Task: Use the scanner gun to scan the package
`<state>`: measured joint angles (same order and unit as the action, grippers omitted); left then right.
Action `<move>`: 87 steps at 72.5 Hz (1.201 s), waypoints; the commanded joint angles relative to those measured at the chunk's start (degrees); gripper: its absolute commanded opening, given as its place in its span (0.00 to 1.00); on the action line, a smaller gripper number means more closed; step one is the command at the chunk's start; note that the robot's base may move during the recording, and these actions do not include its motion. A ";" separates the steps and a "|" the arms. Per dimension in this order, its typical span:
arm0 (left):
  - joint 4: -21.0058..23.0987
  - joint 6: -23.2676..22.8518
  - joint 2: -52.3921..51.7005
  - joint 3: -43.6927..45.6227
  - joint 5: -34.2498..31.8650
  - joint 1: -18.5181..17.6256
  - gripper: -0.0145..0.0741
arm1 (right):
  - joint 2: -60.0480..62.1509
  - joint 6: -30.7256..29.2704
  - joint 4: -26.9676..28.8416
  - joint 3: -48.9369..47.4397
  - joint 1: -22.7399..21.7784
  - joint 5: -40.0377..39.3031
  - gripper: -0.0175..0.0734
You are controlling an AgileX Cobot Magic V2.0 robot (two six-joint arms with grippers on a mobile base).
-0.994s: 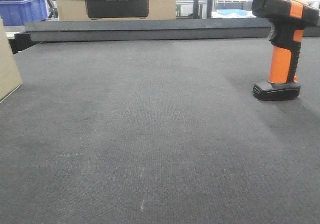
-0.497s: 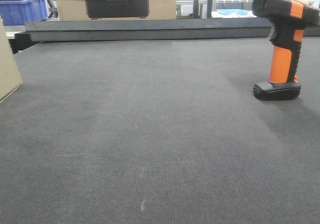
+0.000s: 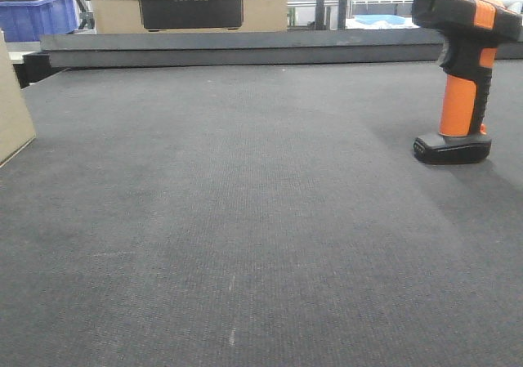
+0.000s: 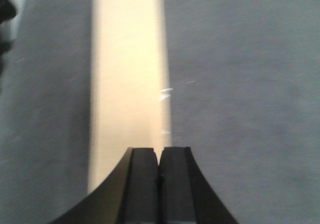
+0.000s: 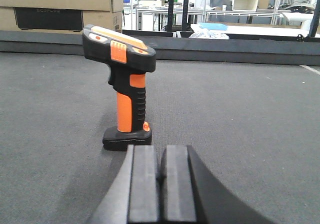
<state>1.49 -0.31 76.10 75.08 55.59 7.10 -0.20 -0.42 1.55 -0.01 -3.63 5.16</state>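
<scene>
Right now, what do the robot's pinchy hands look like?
The left gripper and the right gripper look alike: each has two black, blocky fingers with flat, squared tips, and the outer sides flare out in a curve toward the wrist. No cables, stickers or writing show. The arms themselves are out of view.
</scene>
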 commanded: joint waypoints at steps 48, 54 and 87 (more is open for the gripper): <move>9.85 9.13 3.14 0.62 -4.13 4.13 0.65 | 0.20 -0.26 0.16 0.01 -0.18 -1.11 0.01; 9.85 9.13 3.86 0.62 -4.73 4.13 0.75 | 0.20 -0.26 0.16 0.01 -0.18 -1.11 0.01; 5.96 4.58 11.71 0.62 -3.98 4.13 0.79 | 0.20 -0.26 0.16 0.01 -0.18 -1.11 0.01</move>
<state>6.81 5.27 87.25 75.29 51.31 10.95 -0.20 -0.42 1.55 -0.01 -3.63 5.16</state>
